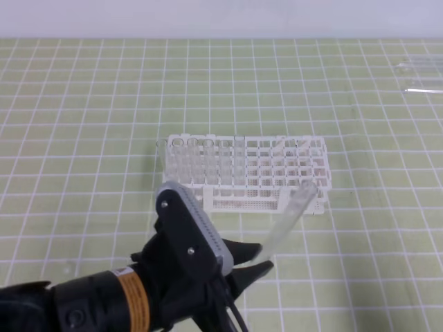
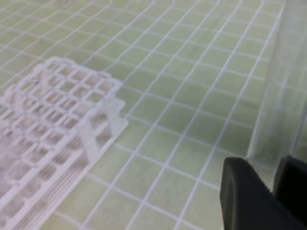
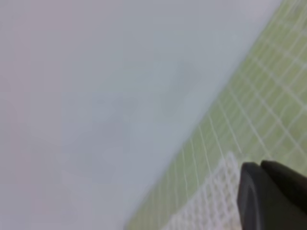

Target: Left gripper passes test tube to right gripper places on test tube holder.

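Only right wrist view shows right gripper (image 3: pixel 261 167), jaws together.

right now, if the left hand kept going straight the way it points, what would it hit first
Probably the test tube holder. The left hand, gripping the test tube, points up-right toward the holder's near right corner, though depth is unclear, so it might pass above it.

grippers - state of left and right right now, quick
left gripper: closed on the test tube, held tilted in front of the test tube holder.
right gripper: shut, nothing between its fingers.
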### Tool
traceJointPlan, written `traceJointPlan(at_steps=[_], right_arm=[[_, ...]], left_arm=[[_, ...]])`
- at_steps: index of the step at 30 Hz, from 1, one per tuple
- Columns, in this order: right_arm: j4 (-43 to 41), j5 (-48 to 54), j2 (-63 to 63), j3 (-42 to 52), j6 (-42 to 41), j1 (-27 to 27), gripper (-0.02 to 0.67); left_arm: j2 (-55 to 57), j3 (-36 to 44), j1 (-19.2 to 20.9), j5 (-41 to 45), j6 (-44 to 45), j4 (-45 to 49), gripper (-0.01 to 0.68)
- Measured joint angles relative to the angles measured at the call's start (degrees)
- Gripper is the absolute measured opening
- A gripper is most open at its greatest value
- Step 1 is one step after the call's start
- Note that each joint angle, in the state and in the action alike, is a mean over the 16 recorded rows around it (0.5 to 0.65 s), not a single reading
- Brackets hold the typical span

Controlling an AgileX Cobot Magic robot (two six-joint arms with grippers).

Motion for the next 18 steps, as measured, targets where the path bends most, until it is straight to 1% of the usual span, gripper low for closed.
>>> traceJointPlan(at_steps=[4, 8, 11, 18], right_arm=[[1.66, 5.66, 1.07, -2.65, -9.3, 0.0, -0.005], [4.12, 12.68, 4.24, -7.12, -21.8, 0.0, 0.045], [6.53, 17.91, 8.18, -11.29, -32.07, 0.0, 0.117], [12.71, 31.02, 21.8, -21.14, -54.32, 0.0, 0.328]], left_arm=[[2.86, -0.03, 0.0, -4.39, 0.01, 0.01, 0.11], [5.71, -0.07, 0.0, -9.06, 0.02, 0.05, 0.114], [7.46, -0.1, 0.0, -12.18, 0.03, 0.12, 0.117], [10.11, -0.14, 0.0, -17.73, -0.11, 0.25, 0.117]])
